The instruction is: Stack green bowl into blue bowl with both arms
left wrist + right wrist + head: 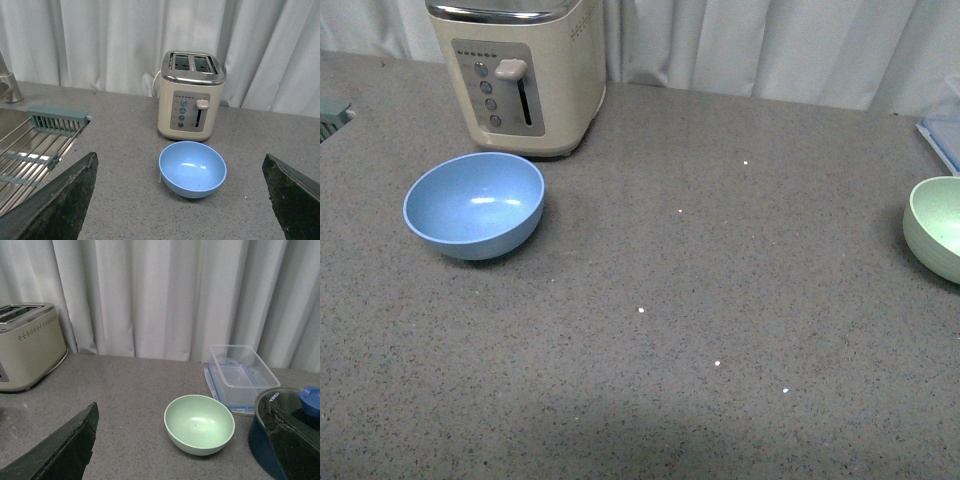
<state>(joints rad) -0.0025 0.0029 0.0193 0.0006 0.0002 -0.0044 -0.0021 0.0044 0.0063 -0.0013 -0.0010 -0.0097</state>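
Note:
The blue bowl (473, 204) stands empty and upright on the grey counter at the left, just in front of the cream toaster (518, 72). At the right edge of the front view the green bowl (938, 226) is cut off by the frame. Neither arm shows in the front view. In the left wrist view the blue bowl (192, 168) lies ahead of my left gripper (182, 200), which is open and apart from it. In the right wrist view the green bowl (199, 423) lies ahead of my open right gripper (185, 445), untouched.
A sink with a wire rack (35, 145) lies left of the toaster (192, 95). Behind the green bowl sits a clear plastic box (240, 377). Beside that bowl stands a dark pot with a glass lid (280, 430). White curtains close off the back of the counter.

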